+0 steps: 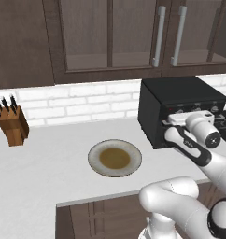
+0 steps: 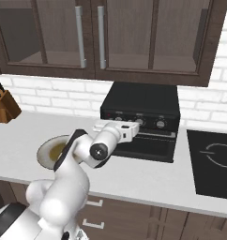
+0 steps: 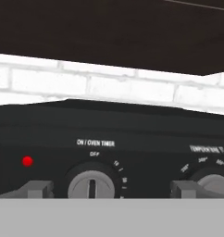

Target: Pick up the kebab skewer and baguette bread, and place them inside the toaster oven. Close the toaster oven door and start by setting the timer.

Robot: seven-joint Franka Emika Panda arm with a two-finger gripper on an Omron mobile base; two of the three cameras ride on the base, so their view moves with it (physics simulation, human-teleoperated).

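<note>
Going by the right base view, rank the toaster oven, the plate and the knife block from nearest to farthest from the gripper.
1. toaster oven: right at the open gripper, which sits at its knob panel.
2. plate: on the counter, left of the oven, below the arm.
3. knife block: far left, against the brick wall.

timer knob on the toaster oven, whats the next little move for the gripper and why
Probably ease the open gripper down and a little left to line up with the timer knob, then close. In the hand view the knob labelled on/oven timer sits between the spread fingertips with its pointer at off, and the toaster oven is right ahead of the hand. The plate holds no food.
</note>
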